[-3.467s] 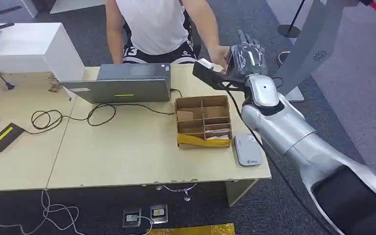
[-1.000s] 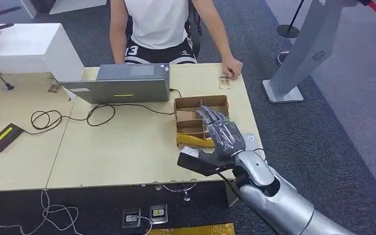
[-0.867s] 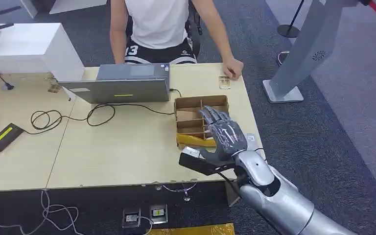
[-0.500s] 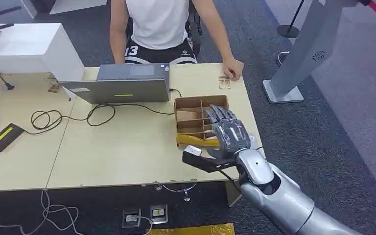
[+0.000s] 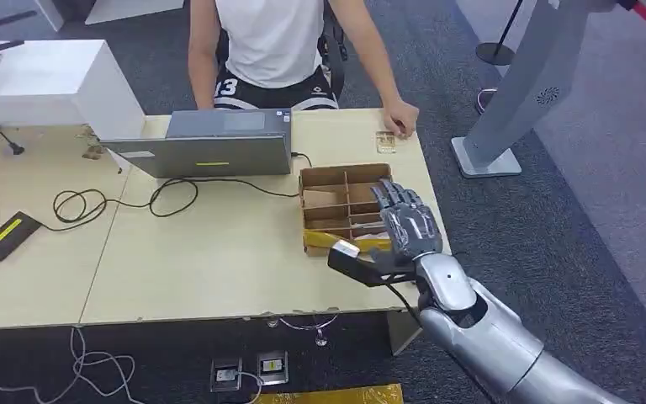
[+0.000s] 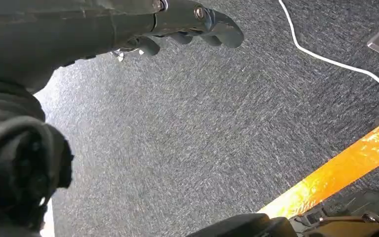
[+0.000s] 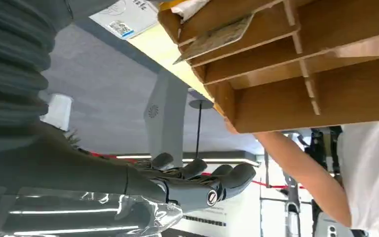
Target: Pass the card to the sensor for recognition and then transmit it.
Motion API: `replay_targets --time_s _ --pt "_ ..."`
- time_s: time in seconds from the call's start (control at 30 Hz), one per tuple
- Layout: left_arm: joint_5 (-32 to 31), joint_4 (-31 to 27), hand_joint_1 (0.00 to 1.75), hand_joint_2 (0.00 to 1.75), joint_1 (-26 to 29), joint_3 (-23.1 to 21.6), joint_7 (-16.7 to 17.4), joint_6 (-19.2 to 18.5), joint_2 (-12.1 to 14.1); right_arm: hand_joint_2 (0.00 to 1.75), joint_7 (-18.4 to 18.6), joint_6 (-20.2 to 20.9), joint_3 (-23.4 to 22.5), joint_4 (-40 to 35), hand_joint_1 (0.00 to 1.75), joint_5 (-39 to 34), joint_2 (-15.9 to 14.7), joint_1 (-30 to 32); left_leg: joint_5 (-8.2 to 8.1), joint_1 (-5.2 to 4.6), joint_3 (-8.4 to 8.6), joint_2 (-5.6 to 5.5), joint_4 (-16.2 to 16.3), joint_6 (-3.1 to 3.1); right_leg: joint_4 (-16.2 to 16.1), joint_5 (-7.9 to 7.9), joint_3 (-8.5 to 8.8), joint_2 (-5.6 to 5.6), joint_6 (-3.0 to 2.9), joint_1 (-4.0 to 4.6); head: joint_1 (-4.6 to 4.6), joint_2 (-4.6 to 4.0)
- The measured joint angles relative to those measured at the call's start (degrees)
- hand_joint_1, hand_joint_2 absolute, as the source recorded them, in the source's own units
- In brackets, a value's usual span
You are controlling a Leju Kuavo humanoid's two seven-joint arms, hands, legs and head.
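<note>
- The right hand's fingers (image 5: 399,202) are spread and nearly straight, holding nothing. They hover over the right-hand cells of the box (image 5: 328,181).
- In the right wrist view, the same fingers (image 7: 237,175) stretch out flat with nothing between them and the thumb.
- The left hand (image 6: 187,24) hangs over the carpet with its fingers loosely bent, well away from the thumb and holding nothing.
- One card (image 5: 386,141) lies flat on the tabletop (image 5: 219,269) just past the box's far right corner, beside a person's hand (image 5: 401,118). It is too small to tell its long axis.
- A boxed card (image 7: 217,37) leans in a cell at the box's near edge, with its long axis along the divider.
- The sensor (image 7: 123,17) lies on the tabletop off the box's near right corner, close under the right arm.
- My read is that the next move is the open right hand drawing away to the right, off the box. The boxed card sits below and slightly nearer the robot than the fingers, and the right hand is by far the closer one.
- The thin dividers leave little room on either side of a card.
- A laptop (image 5: 210,143) and a looped cable (image 5: 177,189) lie left of the box, well clear.
</note>
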Motion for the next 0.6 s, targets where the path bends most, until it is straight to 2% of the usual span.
replay_targets --time_s 0.6 --pt "-0.07 -0.02 0.00 0.00 -0.09 0.00 0.00 -0.42 -0.07 1.75 0.42 -0.50 -1.20 5.97 0.00 -1.70 -0.37 0.05 0.00 0.00 0.00 0.00 0.00 0.00 0.00 0.00 0.00 0.00 0.00 0.00 0.00 0.00"
